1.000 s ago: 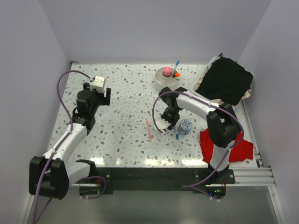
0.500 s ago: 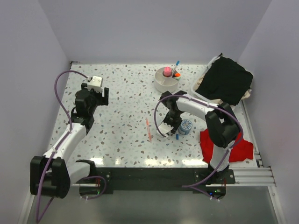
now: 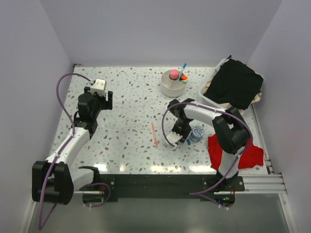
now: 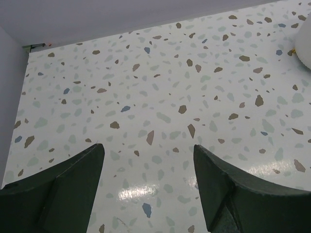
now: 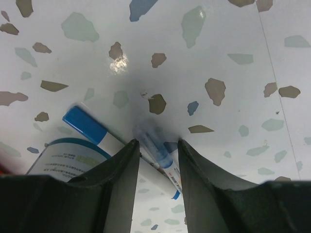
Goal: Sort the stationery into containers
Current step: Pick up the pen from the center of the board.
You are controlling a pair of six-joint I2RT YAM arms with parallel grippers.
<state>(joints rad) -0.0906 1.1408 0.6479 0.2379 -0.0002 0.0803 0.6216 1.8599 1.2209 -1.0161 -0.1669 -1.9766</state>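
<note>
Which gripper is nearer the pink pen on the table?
Right. The right gripper is down just right of the pink pen; the left gripper is far to its left, nearer the back wall.

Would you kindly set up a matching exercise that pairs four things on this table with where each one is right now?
Things:
1. thin pink pen
2. blue-and-white pen
3. pink-capped stick
4. red cloth

Places:
A. standing in the white bowl
B. between the fingers of the right gripper
C. at the near right corner of the table
D. alone on bare table, to the left of the right gripper

Pairs: 1-D, 2-B, 3-A, 4-C.
</note>
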